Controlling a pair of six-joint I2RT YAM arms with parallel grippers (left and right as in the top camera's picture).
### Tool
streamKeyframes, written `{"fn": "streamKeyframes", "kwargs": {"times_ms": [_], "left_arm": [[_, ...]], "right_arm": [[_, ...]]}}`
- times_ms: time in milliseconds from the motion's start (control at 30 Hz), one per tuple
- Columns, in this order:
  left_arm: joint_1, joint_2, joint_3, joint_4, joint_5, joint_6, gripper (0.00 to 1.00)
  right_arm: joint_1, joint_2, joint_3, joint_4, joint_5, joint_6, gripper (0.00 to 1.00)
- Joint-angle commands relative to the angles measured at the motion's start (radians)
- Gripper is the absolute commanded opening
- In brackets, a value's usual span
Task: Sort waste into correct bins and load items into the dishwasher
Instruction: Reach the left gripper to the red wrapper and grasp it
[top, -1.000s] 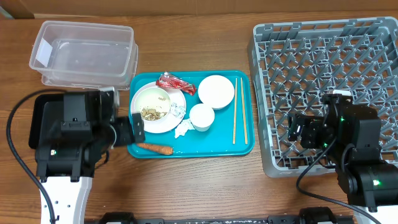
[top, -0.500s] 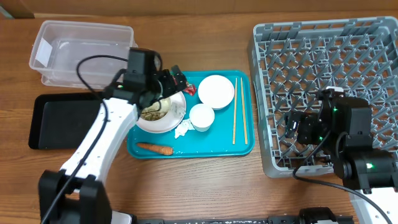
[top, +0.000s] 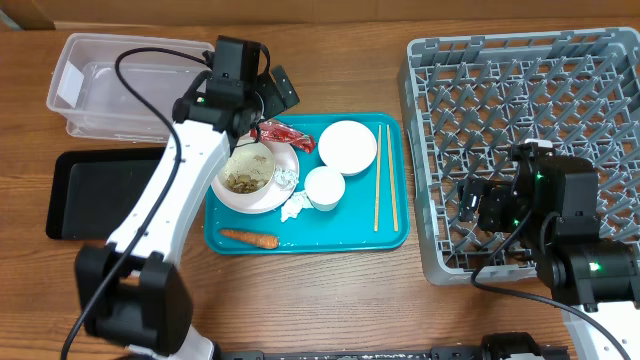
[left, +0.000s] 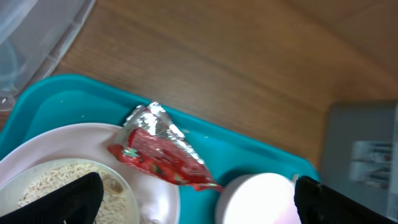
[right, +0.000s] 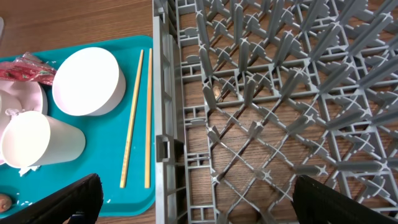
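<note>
The shiny red wrapper (top: 283, 133) lies at the back of the teal tray beside the white plate (top: 262, 195), which holds beige food scraps (top: 243, 180). My left gripper (top: 274, 102) is open and empty just behind and above the wrapper. In the left wrist view the wrapper (left: 163, 154) lies between the open fingers (left: 199, 210), with the plate (left: 155, 196) and the white bowl (left: 261, 199) below. The bowl (top: 347, 146), a cup (top: 324, 187), tissue (top: 294, 208), the carrot (top: 248, 238) and the chopsticks (top: 385, 176) lie on the tray. My right gripper (top: 480, 205) is open and empty over the grey dish rack (top: 530, 90).
The clear tub (top: 130, 85) stands at the back left, with the black tray (top: 100, 193) in front of it. The teal tray (top: 360, 232) sits mid-table. In the right wrist view, the rack's left wall (right: 163, 112) runs beside the chopsticks (right: 132, 118).
My left arm swung from over the black tray to the plate, then back to the tray's rear edge by the wrapper. The right arm shifted slightly left, then held still.
</note>
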Motion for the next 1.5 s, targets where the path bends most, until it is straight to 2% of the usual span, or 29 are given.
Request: {"fn": "streamKeyframes", "kwargs": {"times_ms": [0,167,267,400,800,1067,1300,1467], "left_arm": [[0.008,0.11,0.005,0.008,0.045,0.047,1.0],[-0.017,0.175,0.005,0.055,0.178,0.032,1.0],[-0.039,0.185,0.005,0.044,0.177,0.013,1.0],[-0.064,0.211,0.005,-0.013,0.166,-0.095,1.0],[-0.08,0.28,0.005,-0.003,0.162,-0.283,1.0],[-0.082,0.281,0.005,0.044,0.138,-0.287,0.99],[-0.086,0.281,0.005,0.024,0.089,-0.287,0.91],[-0.086,0.281,0.005,0.024,0.069,-0.287,0.78]], "right_arm": [[0.005,-0.005,0.027,0.006,-0.006,0.001,1.0],[0.005,-0.005,0.027,0.005,-0.006,0.001,1.0],[0.005,-0.005,0.027,0.004,-0.006,0.001,1.0],[0.005,-0.005,0.027,0.004,-0.006,0.001,1.0],[0.005,-0.005,0.027,-0.001,-0.006,0.001,1.0],[0.005,-0.005,0.026,-0.001,-0.006,0.001,1.0],[0.005,-0.005,0.026,-0.001,-0.006,0.001,1.0],[0.005,-0.005,0.026,-0.002,-0.006,0.001,1.0]]}}
